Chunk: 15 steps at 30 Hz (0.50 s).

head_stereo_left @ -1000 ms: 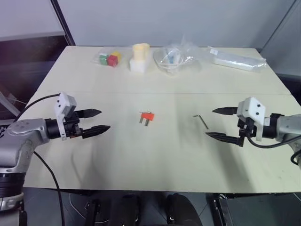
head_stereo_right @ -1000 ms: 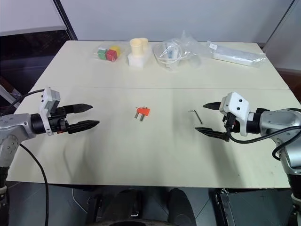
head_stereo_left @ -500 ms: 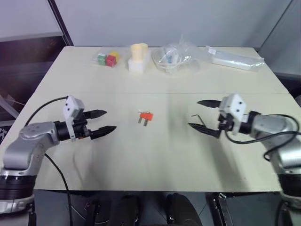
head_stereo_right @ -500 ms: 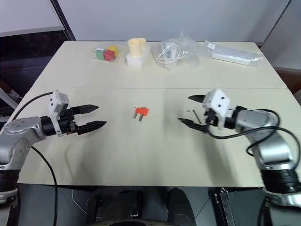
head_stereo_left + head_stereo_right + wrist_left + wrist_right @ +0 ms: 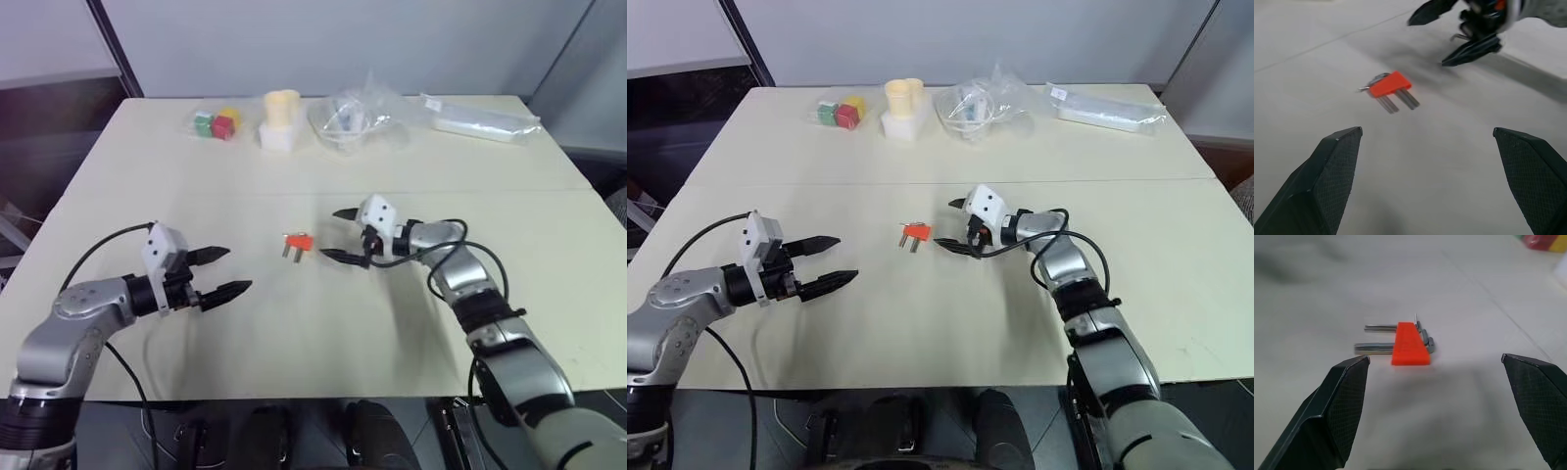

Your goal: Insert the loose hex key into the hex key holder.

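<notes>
The hex key holder (image 5: 299, 242), a small red-orange block with short silvery keys, lies flat in the middle of the table (image 5: 323, 333). My right gripper (image 5: 331, 234) hovers just to its right, open and empty, pointing at the holder (image 5: 1410, 343). The loose hex key is hidden behind my right hand in the head views. In the left wrist view a thin bent rod (image 5: 1458, 35) that may be it peeks out behind the right gripper (image 5: 1427, 43). My left gripper (image 5: 238, 269) is open and empty, a short way left of the holder (image 5: 1391, 85) and nearer me.
Along the far edge stand red, green and yellow cubes (image 5: 216, 124), a pale yellow cup on a white block (image 5: 281, 117), a crumpled clear plastic bag (image 5: 348, 116) and a flat sealed packet (image 5: 480, 116). A seam (image 5: 147, 193) crosses the table behind the holder.
My right gripper has swept left across the table, past where the loose hex key lay, to beside the holder. The left gripper has shifted only slightly. The camera view has shifted.
</notes>
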Tool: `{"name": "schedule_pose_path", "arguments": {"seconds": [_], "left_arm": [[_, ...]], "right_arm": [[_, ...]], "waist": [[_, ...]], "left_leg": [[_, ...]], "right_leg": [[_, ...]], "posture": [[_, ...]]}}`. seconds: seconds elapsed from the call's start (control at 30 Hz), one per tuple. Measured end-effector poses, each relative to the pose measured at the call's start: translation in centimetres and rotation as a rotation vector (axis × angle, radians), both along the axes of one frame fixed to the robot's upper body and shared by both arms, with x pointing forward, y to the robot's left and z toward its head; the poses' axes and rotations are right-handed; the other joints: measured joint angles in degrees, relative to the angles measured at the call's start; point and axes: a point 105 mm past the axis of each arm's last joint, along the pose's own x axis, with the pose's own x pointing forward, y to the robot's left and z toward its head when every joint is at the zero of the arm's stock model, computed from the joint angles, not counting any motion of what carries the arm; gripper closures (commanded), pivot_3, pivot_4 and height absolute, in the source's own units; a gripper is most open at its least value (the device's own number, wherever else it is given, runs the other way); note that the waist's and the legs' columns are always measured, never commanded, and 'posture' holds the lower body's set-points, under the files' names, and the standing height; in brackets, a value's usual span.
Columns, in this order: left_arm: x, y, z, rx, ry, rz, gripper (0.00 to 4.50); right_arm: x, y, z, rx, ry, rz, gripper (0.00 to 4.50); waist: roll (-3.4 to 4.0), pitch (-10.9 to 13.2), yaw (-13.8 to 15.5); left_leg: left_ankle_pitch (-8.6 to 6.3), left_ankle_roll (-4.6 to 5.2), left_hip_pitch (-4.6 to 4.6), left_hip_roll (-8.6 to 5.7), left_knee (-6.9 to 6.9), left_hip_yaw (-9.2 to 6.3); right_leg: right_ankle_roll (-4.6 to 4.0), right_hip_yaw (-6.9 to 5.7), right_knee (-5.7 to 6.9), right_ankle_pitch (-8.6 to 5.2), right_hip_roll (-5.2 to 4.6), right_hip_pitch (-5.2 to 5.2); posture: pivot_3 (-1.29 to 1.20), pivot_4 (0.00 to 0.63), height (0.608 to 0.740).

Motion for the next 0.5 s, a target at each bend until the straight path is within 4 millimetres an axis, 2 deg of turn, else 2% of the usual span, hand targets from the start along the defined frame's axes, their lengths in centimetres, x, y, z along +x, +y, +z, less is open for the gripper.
{"name": "schedule_pose_path", "arguments": {"seconds": [0.17, 0.37, 0.5], "left_arm": [[-0.1, 0.3, 0.0, 0.005, -0.002, 0.031, 0.03], [-0.3, 0.7, 0.0, 0.004, -0.004, 0.059, 0.03], [-0.3, 0.6, 0.1, 0.0, -0.008, 0.063, 0.03]], "right_arm": [[0.3, 1.4, -1.0, -0.011, 0.014, 0.043, 0.0], [0.5, 1.3, -2.9, -0.048, 0.063, 0.032, 0.0], [0.8, 2.0, -2.9, -0.042, 0.066, 0.033, 0.0]], "waist": [[0.0, 0.0, 0.01], [0.01, 0.0, -0.15], [0.01, 0.0, -0.33]], "left_leg": [[0.13, -0.22, -0.01, 0.0, 0.01, 0.0], [0.13, -0.22, -0.01, 0.0, 0.0, 0.0], [0.15, -0.27, -0.01, 0.0, 0.0, 0.0]], "right_leg": [[0.0, 0.0, 0.0, 0.0, 0.0, 0.0], [0.0, 0.0, 0.02, 0.0, 0.01, -0.02], [0.0, 0.01, 0.05, 0.0, 0.03, -0.05]], "posture": [[0.0, 0.15, 0.74], [0.0, 0.15, 0.74], [0.0, 0.15, 0.74]]}}
